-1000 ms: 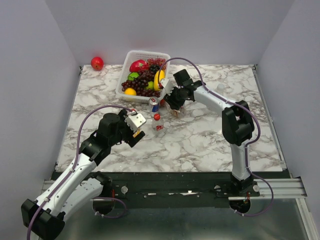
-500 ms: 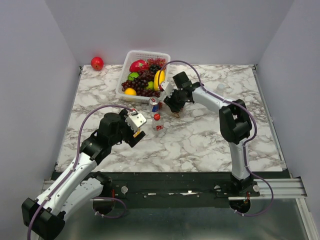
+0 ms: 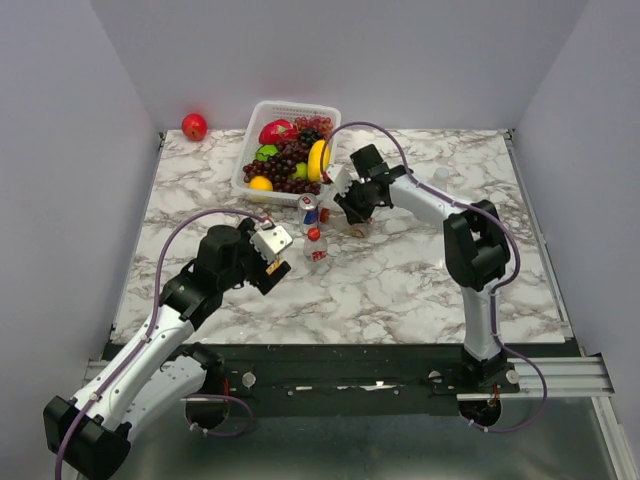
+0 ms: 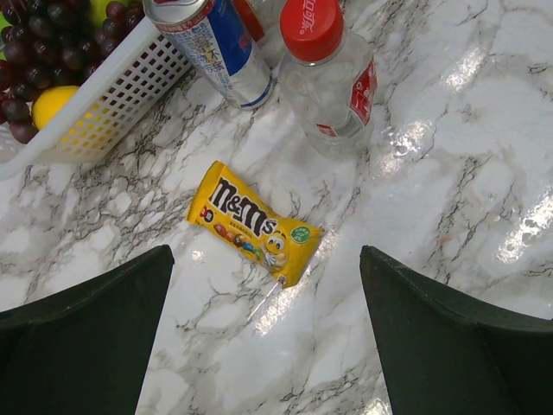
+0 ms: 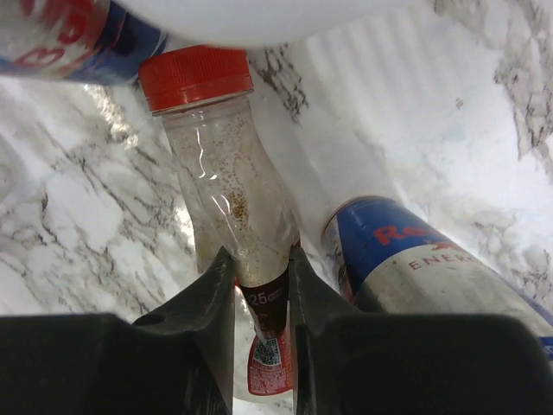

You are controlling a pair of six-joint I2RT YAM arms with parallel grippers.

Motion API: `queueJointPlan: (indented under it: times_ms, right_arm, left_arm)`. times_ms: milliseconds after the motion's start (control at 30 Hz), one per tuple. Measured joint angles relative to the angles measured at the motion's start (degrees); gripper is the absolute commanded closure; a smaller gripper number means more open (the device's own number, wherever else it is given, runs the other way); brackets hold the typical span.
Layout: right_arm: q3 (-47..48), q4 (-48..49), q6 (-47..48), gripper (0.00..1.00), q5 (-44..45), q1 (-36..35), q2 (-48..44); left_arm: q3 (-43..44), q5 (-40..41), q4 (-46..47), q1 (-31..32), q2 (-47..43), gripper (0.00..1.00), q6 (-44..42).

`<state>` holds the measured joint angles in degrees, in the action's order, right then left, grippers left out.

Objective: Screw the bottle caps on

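My right gripper [image 5: 259,259] is shut on the lower body of a short clear bottle [image 5: 226,190] with a red label. A red cap [image 5: 196,76] sits on its neck. In the top view this gripper [image 3: 350,208] is just in front of the basket, and the held bottle [image 3: 357,226] shows below it. A second short red-labelled bottle [image 4: 333,91] with a red cap [image 4: 312,26] stands on the table, also in the top view [image 3: 315,247]. My left gripper [image 4: 268,346] is open and empty, near this bottle [image 3: 272,246]. The taller colourless bottle does not clearly show.
A silver-blue soda can [image 4: 212,47] stands beside the white fruit basket [image 4: 112,95]; the can also shows in the top view [image 3: 309,210]. A yellow M&M's packet [image 4: 252,225] lies before my left gripper. Another can [image 5: 415,259] lies close beside my right gripper. A red apple [image 3: 194,126] sits far left.
My right gripper has moved slightly down and closed on the bottle. The left arm has not moved.
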<state>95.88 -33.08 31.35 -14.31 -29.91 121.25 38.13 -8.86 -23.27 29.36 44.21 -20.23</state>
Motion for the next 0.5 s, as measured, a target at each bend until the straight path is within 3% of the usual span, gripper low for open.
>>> queueJointPlan:
  times_ms: [200, 500]
  right_arm:
    - [-5.7, -2.2, -0.8, 0.89, -0.7, 0.0, -6.6]
    - [-8.4, -4.4, -4.8, 0.93, -4.8, 0.8, -24.2]
  left_arm:
    - [3.4, 0.0, 0.4, 0.0, 1.5, 0.01, 2.8]
    - [21.9, -7.3, 2.9, 0.1, 11.6, 0.02, 11.5]
